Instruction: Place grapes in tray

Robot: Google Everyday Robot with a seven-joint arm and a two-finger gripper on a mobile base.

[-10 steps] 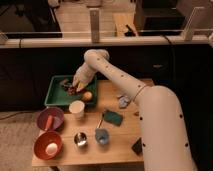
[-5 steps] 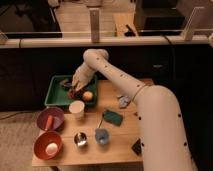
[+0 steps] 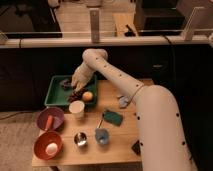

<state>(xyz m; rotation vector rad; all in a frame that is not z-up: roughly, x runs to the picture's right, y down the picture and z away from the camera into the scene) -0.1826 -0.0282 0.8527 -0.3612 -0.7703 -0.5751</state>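
The green tray (image 3: pixel 56 95) sits at the back left of the wooden table. The grapes (image 3: pixel 74 95), a small dark reddish bunch, lie at the tray's front right part, next to an orange round fruit (image 3: pixel 88 96). My gripper (image 3: pixel 76 88) reaches down over the tray from the right and hangs right over the grapes, well above them. It is not gripping them. A dark object (image 3: pixel 65 84) lies further back in the tray.
A white cup (image 3: pixel 76 108) stands just in front of the tray. A purple bowl (image 3: pixel 49 119) and a red bowl (image 3: pixel 48 145) sit at the front left. A metal cup (image 3: pixel 80 139), blue cup (image 3: pixel 101 136), green sponge (image 3: pixel 113 117) and bluish object (image 3: pixel 123 100) lie to the right.
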